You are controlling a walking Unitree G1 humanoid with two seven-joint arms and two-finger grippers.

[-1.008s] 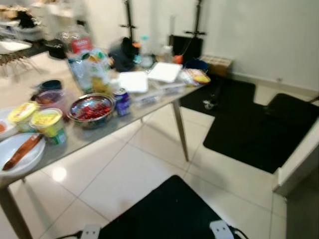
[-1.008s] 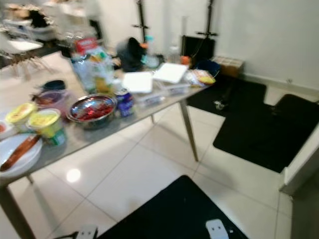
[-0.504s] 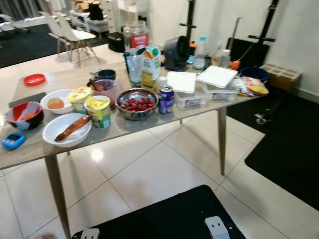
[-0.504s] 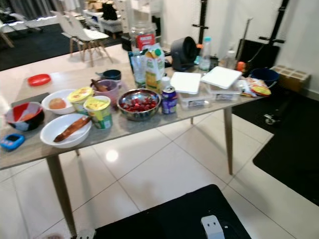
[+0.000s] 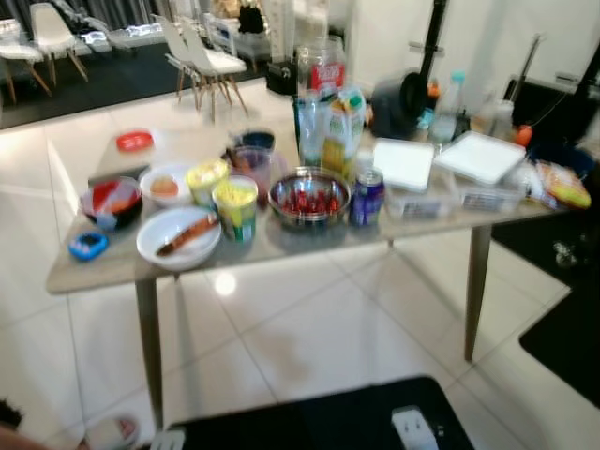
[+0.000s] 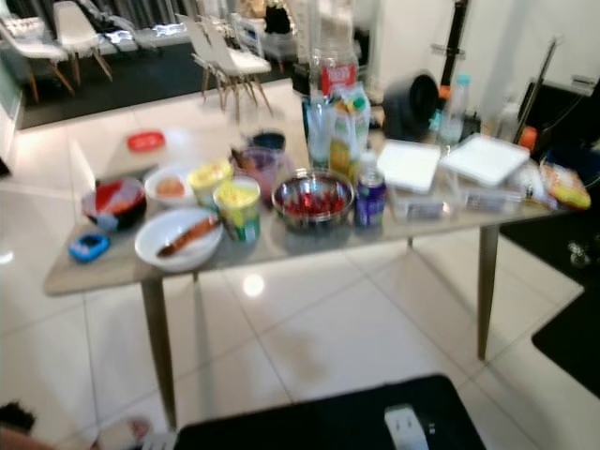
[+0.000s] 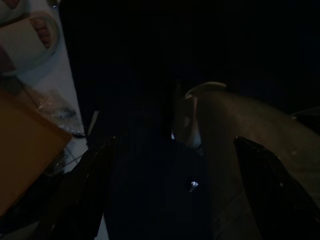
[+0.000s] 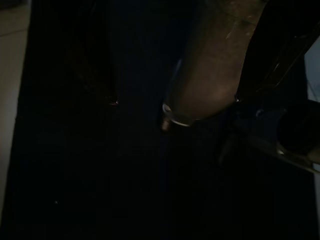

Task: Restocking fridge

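Note:
A long wooden table stands ahead, loaded with food, and the picture is a little blurred. On it are a steel bowl of red fruit, a blue drink can, a juice carton, two yellow-lidded cups, a white plate with a sausage and two white-lidded clear boxes. A tall jar with a red label stands behind. Both arms are moving in the dark. My left gripper and right gripper are open, holding nothing.
A black mat lies at my feet and another at the right. White chairs stand beyond the table. A person's slippered foot is at the lower left. White tiled floor lies between me and the table.
The camera has swung left, so the whole table has slid right into full view, its left end now showing. Nothing on the table has moved.

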